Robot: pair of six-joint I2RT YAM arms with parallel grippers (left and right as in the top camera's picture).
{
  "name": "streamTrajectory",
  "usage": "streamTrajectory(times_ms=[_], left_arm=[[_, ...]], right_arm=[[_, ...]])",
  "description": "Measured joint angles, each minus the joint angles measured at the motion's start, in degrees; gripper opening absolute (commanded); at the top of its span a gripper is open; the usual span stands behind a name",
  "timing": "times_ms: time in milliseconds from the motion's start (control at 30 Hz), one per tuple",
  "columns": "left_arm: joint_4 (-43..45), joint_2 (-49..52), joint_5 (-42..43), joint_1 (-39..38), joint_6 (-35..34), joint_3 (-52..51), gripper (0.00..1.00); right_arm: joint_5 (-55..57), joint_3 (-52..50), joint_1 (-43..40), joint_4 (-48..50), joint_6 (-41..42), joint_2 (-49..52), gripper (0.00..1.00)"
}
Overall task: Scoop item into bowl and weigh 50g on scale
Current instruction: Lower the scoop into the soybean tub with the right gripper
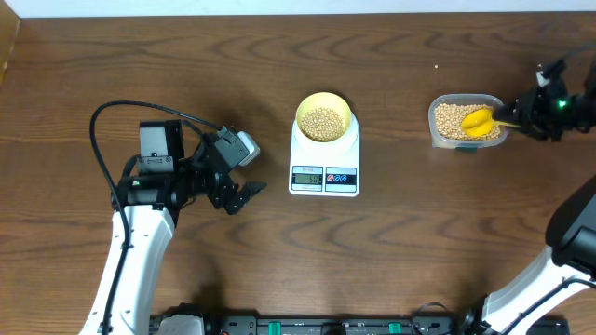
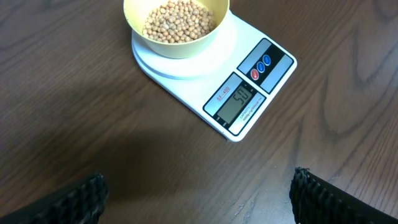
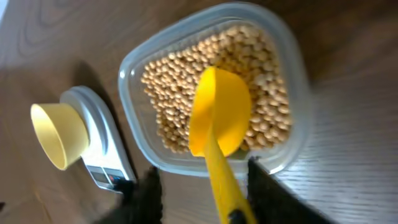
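Overhead, left wrist, right wrist: filled bowl sitting on scale, scoop lying in tub

Overhead: the pale-yellow bowl point(image 1: 350, 117) is standing on the round platform of the white scale point(image 1: 324, 186) at mid-desk and is holding a heap of tan beans point(image 1: 323, 122). The scale's display point(image 1: 307, 178) is facing the robot, and its digits are too small to read here. To the right, well apart from the scale, a clear tub point(image 1: 434, 112) is holding more beans, and the head of a yellow scoop point(image 1: 479, 122) is lying on them. The right claw point(image 1: 514, 113) is sitting at the scoop's handle end, by the tub's right edge. The left claw point(image 1: 247, 197) is hovering over bare desk point(image 1: 186, 56) left of the scale, touching nothing.

Left wrist: the left claw's fingers point(image 2: 87, 199) are standing wide apart at the bottom corners, with only desk showing between them. Ahead, the bowl point(image 2: 177, 48) is resting on the scale point(image 2: 273, 71), with beans point(image 2: 177, 18) lying inside. The display point(image 2: 239, 99) is appearing to read 50.

Right wrist: the scoop point(image 3: 221, 112) is lying with its head on the beans point(image 3: 168, 87) in the tub point(image 3: 127, 68), its handle running back between the right claw's fingers point(image 3: 148, 196). Those fingers are standing wider than the handle, with a gap showing on the left side. Whether the other finger is touching the handle cannot be told. The bowl point(image 3: 59, 134) and scale point(image 3: 102, 140) are showing beyond the tub at far left.
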Motion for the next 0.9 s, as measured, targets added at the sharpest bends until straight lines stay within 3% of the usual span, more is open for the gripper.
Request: streamTrajectory(times_ms=[167, 233, 300, 567, 900], left_arm=[[0.0, 0.0, 0.0, 0.0, 0.0, 0.0, 0.95], [0.0, 0.0, 0.0, 0.0, 0.0, 0.0, 0.95], [0.0, 0.0, 0.0, 0.0, 0.0, 0.0, 0.95], [0.0, 0.0, 0.0, 0.0, 0.0, 0.0, 0.95], [0.0, 0.0, 0.0, 0.0, 0.0, 0.0, 0.95]], right_arm=[[1.0, 0.0, -0.6, -0.3, 0.2, 0.0, 0.67], [1.9, 0.0, -0.6, -1.1, 0.3, 0.0, 0.91], [4.0, 0.0, -0.6, -2.3, 0.6, 0.0, 0.98], [10.3, 0.0, -0.6, -5.0, 1.5, 0.0, 0.99], [16.7, -0.4, -0.4, -6.3, 9.2, -4.0, 0.99]])
